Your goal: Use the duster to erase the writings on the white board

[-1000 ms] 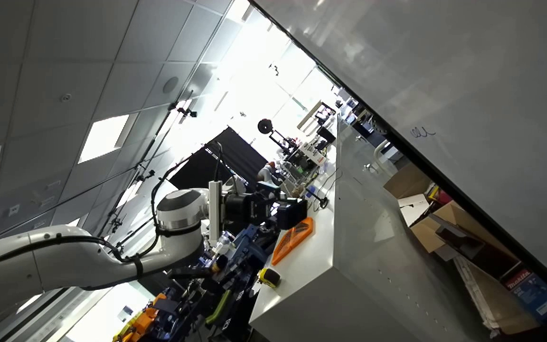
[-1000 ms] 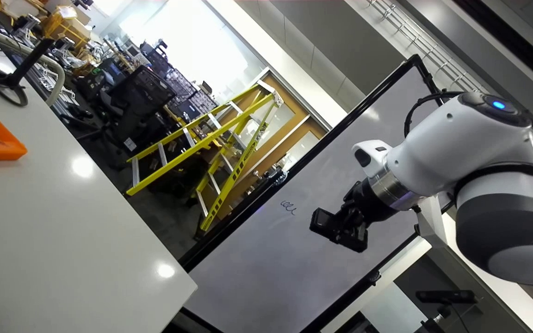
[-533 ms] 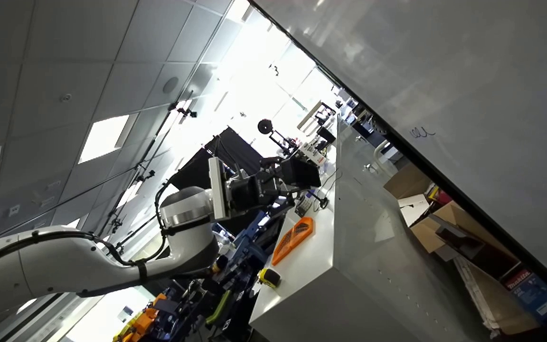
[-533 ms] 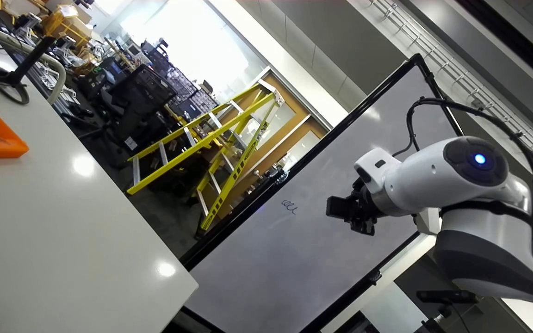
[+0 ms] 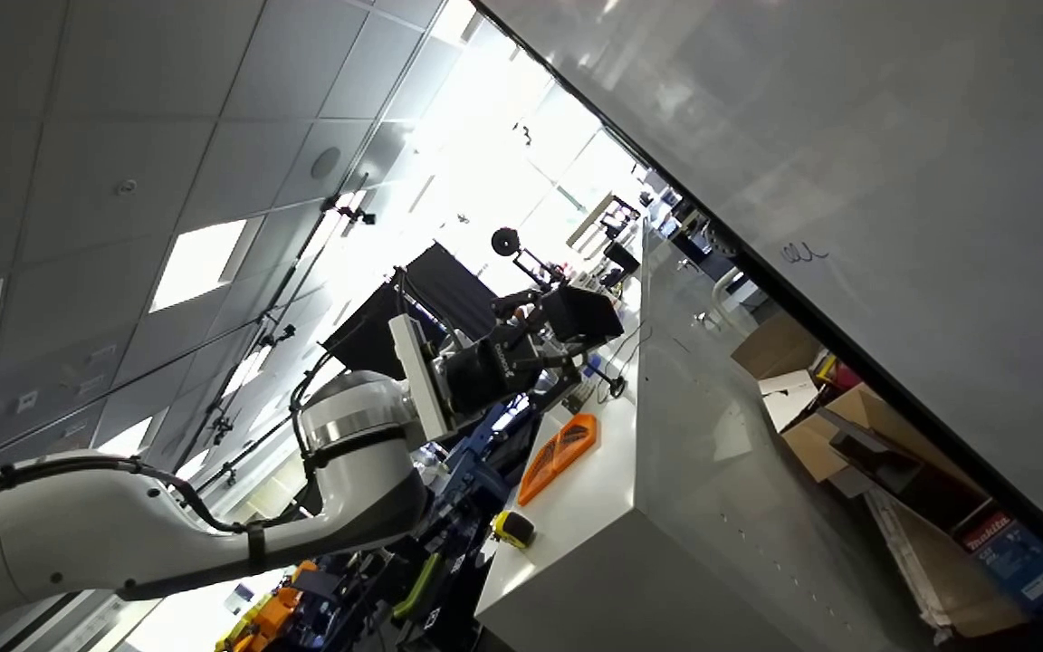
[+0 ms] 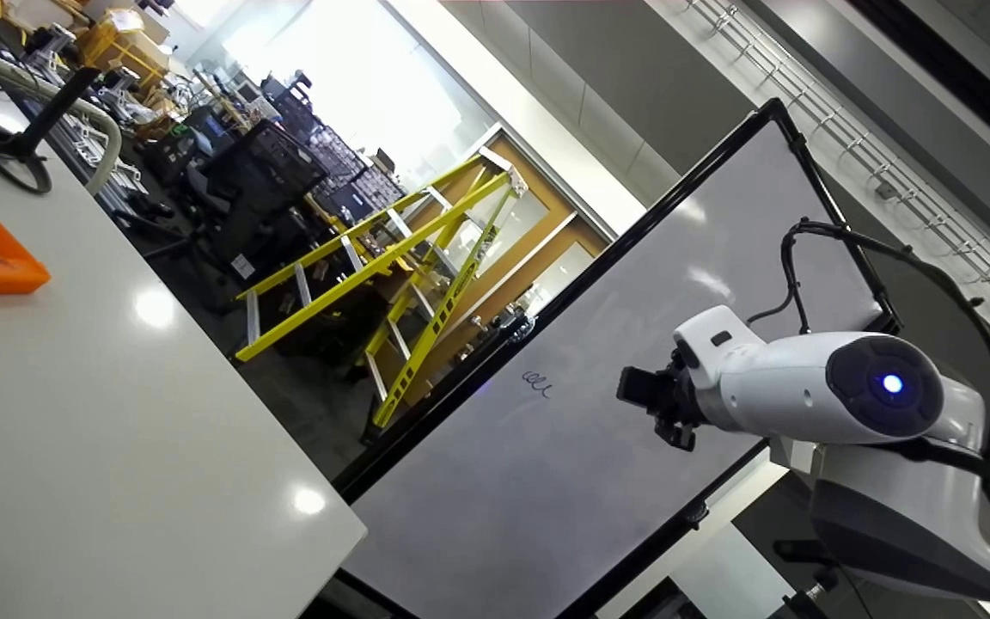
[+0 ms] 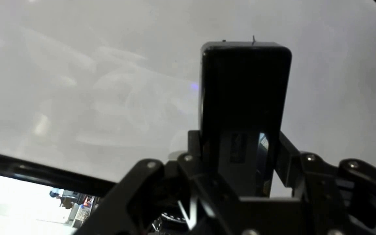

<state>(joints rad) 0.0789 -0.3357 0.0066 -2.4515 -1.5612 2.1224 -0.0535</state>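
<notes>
The white board is the large grey-white panel with a dark border in both exterior views (image 5: 938, 181) (image 6: 495, 499); it fills most of the wrist view (image 7: 77, 81). The writings are a small dark scribble in both exterior views (image 5: 804, 253) (image 6: 537, 384). In the wrist view only tiny dark strokes show past the duster's far end; the duster hides the area behind it. The duster is a black block (image 7: 245, 88), also in both exterior views (image 5: 583, 314) (image 6: 639, 387). My gripper (image 7: 240, 151) is shut on it, one finger on each side. The duster appears apart from the board.
A white counter (image 5: 594, 489) carries an orange part (image 5: 559, 457), a yellow-black tape measure (image 5: 514, 529) and a dark round-based stand (image 6: 18, 155). Open cardboard boxes (image 5: 847, 435) stand below the board's edge. A yellow ladder (image 6: 375, 266) stands beyond the counter.
My wrist has turned, and the gripper with the duster has shifted up and right in an exterior view. The last half second shows a smaller shift. The writings look the same.
</notes>
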